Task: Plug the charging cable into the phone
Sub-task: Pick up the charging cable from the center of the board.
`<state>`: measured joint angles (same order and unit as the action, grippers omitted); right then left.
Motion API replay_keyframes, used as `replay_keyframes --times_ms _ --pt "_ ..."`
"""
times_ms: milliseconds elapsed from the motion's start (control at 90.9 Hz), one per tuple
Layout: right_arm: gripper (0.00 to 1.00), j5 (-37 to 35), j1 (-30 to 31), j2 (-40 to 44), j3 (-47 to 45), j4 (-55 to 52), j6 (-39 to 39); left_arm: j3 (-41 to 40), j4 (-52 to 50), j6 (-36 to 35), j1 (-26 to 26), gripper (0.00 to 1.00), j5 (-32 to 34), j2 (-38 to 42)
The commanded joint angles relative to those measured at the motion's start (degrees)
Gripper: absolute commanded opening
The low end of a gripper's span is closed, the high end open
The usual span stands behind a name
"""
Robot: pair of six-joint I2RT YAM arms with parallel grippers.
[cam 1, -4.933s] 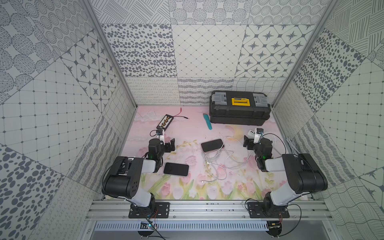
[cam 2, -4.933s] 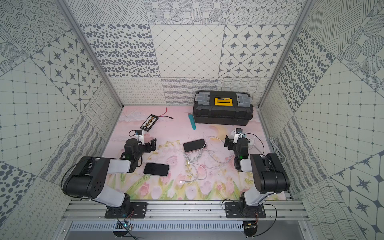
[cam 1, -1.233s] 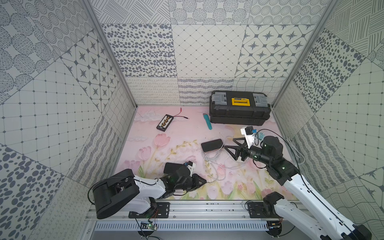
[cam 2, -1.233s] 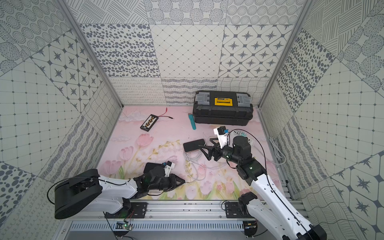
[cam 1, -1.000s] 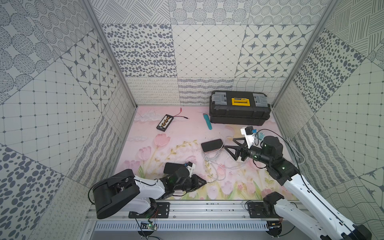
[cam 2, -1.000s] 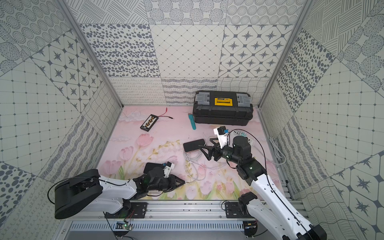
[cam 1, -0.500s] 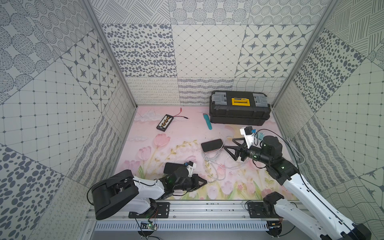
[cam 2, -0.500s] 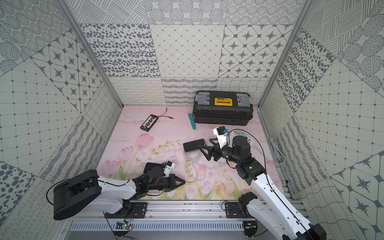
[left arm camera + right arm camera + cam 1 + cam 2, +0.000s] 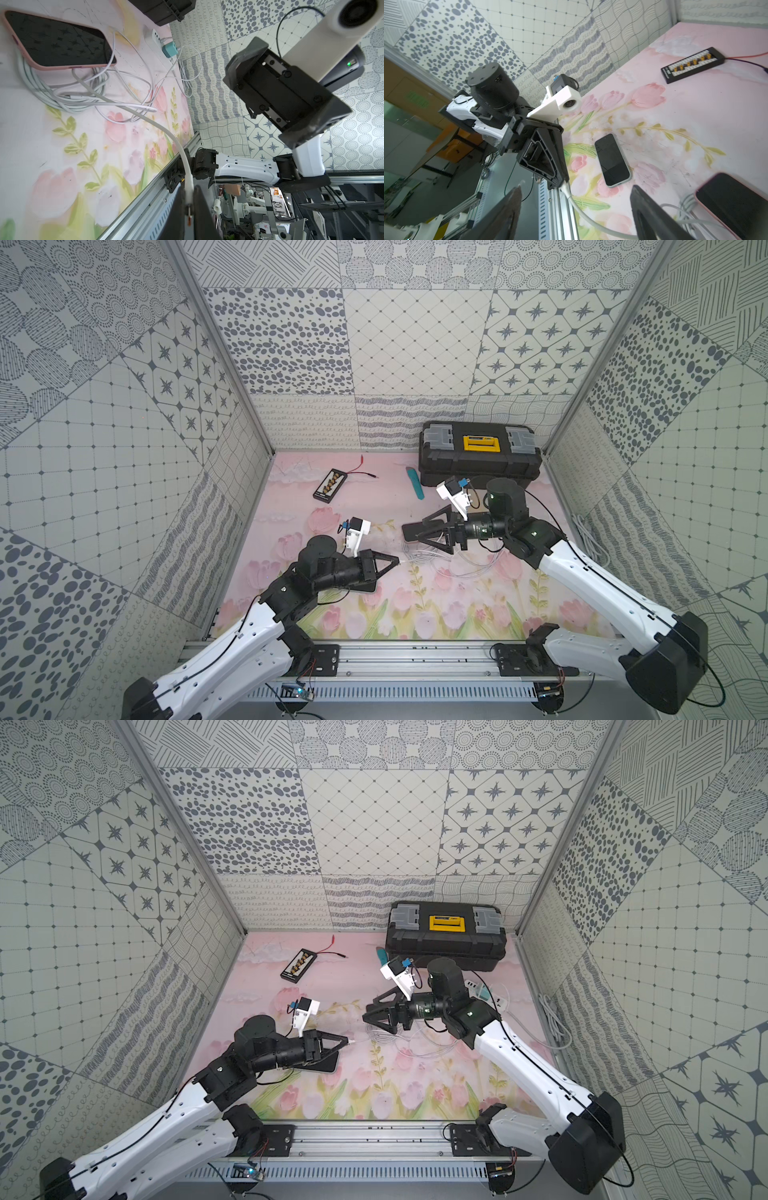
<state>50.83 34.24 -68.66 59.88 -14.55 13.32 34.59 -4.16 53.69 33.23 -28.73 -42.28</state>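
1. Left gripper (image 9: 188,199) is pinching the charging cable (image 9: 166,133) near its plug end.
2. Right gripper (image 9: 419,529) is hanging spread wide over the pink-cased phone (image 9: 56,41).
3. Insertion is remaining to do; grey-cased phone (image 9: 612,160) is lying unplugged below the left gripper.

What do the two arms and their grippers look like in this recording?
The left arm and right arm have white shells between black cylindrical joints, with thin black cables alongside. The left gripper and right gripper are black, each with two triangular open-frame fingers. A white camera bracket tops each wrist. A green light glows on the right arm.
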Motion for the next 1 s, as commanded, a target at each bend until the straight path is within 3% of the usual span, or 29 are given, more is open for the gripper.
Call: replay_keyframes --times_ms 0,198,561,902,990 --pt "0.83 4.6 1.0 -2.6 2.9 -3.2 -2.9 7.2 -27.3 -14.3 -4.4 0.0 -11.3 -0.7" --pt "0.83 2.8 2.4 -4.5 3.9 -6.5 -7.1 8.3 -28.5 -15.7 -6.7 0.0 -15.9 -2.6" --pt "0.8 1.1 5.1 -3.3 7.6 -15.6 -12.4 12.9 -31.2 -22.0 -6.8 0.0 -18.3 -5.6" --pt "0.78 -20.7 15.4 1.6 8.1 -25.2 -27.2 16.3 -32.9 -26.7 -6.8 0.0 -22.7 -9.5" --pt "0.77 -21.6 17.2 1.2 8.6 -26.5 -29.9 16.3 -33.0 -28.3 -6.8 0.0 -23.3 -10.4"
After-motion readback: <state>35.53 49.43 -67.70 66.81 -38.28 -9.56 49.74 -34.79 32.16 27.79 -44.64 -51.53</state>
